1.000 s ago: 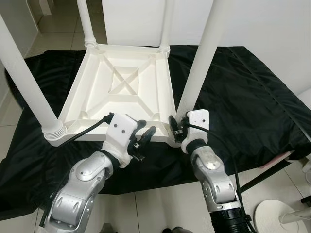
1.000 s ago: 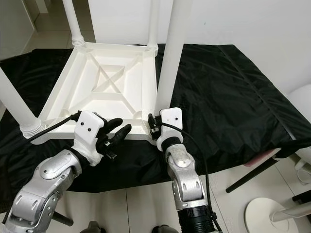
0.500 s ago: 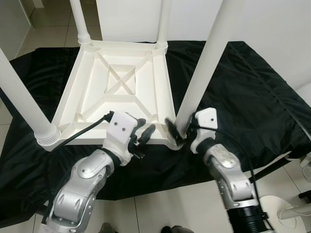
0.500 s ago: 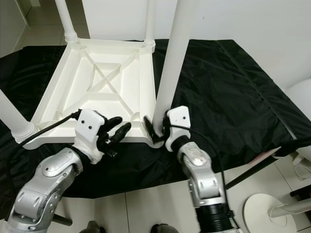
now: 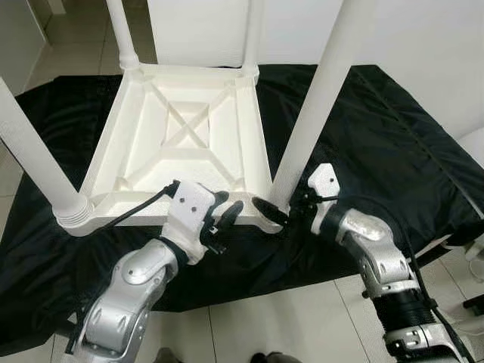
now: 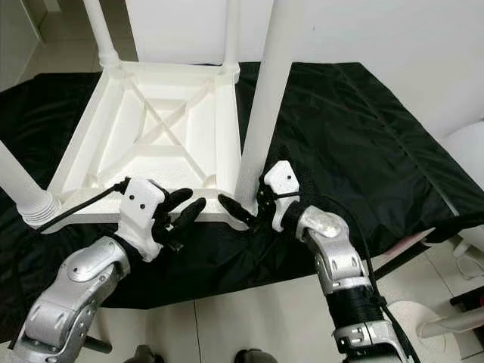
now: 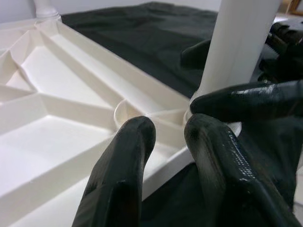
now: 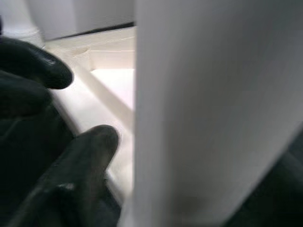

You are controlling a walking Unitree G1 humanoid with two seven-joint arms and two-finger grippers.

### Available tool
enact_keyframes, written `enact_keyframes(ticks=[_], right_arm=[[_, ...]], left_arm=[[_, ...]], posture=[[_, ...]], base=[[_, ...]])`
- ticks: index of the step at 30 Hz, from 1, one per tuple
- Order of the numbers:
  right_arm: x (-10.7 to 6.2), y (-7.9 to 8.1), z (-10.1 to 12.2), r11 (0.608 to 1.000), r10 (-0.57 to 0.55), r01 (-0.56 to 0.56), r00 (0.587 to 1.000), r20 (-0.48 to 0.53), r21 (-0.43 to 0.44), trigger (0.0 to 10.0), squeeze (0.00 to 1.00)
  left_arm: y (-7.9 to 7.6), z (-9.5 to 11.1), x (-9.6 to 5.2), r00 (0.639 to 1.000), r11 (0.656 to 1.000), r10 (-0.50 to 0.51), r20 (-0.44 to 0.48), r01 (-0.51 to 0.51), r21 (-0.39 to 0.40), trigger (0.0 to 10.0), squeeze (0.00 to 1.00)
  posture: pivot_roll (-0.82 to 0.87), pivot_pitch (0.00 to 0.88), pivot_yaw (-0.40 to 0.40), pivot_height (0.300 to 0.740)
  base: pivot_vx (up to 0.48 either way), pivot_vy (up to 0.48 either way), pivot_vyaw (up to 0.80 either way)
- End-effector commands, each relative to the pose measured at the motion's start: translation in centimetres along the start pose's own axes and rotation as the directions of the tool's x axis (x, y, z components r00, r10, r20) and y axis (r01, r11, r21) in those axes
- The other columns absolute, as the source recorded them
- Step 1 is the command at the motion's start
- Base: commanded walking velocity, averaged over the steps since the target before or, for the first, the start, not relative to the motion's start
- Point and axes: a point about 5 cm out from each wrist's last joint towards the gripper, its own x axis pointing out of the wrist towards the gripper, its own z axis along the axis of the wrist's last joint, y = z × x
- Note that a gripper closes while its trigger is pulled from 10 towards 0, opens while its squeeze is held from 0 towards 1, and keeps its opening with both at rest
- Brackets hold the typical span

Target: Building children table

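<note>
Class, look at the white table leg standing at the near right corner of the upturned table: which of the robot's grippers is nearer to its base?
Right. The right gripper sits around the leg base, one finger visible beside it. The left gripper rests along the tabletop's near edge, apart from the leg.
</note>
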Motion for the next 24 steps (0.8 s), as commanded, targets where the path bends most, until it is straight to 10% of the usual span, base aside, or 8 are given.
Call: enact_keyframes(ticks=[1, 11, 12, 24], right_arm=[[-0.1, -0.3, -0.5, 1.0, 0.02, -0.02, 1.0, -0.012, -0.011, 0.0, 0.0], [-0.4, -0.3, -1.7, 0.998, 0.056, -0.056, 0.998, -0.034, 0.007, 0.0, 0.0], [-0.4, -0.4, -1.8, 0.998, 0.055, -0.055, 0.998, -0.034, 0.014, 10.0, 0.0], [0.2, 1.3, -1.5, 0.979, -0.199, 0.198, 0.98, 0.005, 0.057, 10.0, 0.0]], left_arm=[[0.1, -0.9, -0.1, 1.0, 1.0, 0.014, -0.026, -0.014, 0.012, 10.0, 0.0], [-0.3, -1.8, -0.1, 0.998, 0.999, 0.036, -0.057, -0.035, 0.011, 10.0, 0.0], [-0.4, -1.8, -0.1, 0.998, 0.999, 0.038, -0.056, -0.037, 0.015, 10.0, 0.0], [-0.1, -1.5, 0.0, 0.997, 0.997, 0.079, -0.02, -0.079, 0.02, 10.0, 0.0]], posture=[[0.0, 0.115, -0.033, 0.74], [0.0, 0.122, -0.026, 0.74], [0.0, 0.122, -0.026, 0.74], [-0.01, 0.134, -0.04, 0.74]], base=[[0.0, 0.0, 0.0], [0.0, 0.0, 0.0], [0.0, 0.0, 0.0], [0.0, 0.0, 0.0]])
